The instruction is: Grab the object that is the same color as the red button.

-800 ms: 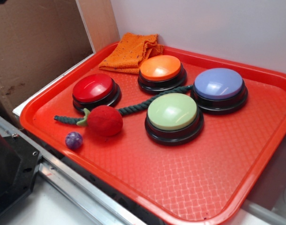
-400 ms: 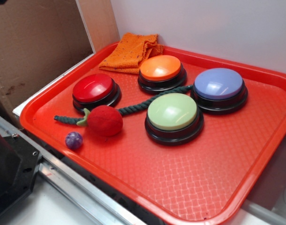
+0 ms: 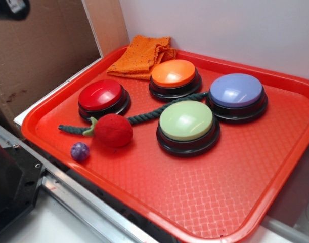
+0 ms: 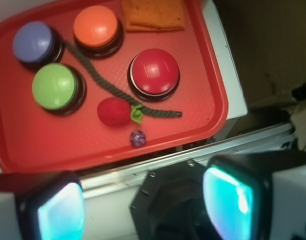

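Background: white wall behind, brown cardboard panel at one side, metal rail along the near edge; all items lay on a red plastic tray with a textured floor.

Gripper: two dark fingers with glowing teal pads, seen at the bottom of the wrist view, spread wide apart with nothing between them; positioned well above and short of the tray.

Nearest item: small purple ball, by the tray's near rim.

Next: fuzzy red plush ball with a green leaf tip, beside a dark green twisted rope, resting on the tray floor between the purple ball and the glossy red dome button on a black base. Untouched.

Beyond: pale green dome button, orange dome button, lavender-blue dome button, folded orange cloth in the far corner.

Progress, as judged: none of the grasp was done; approach, descent, closing and lift all remained.

Writing, brands, labels: none legible.
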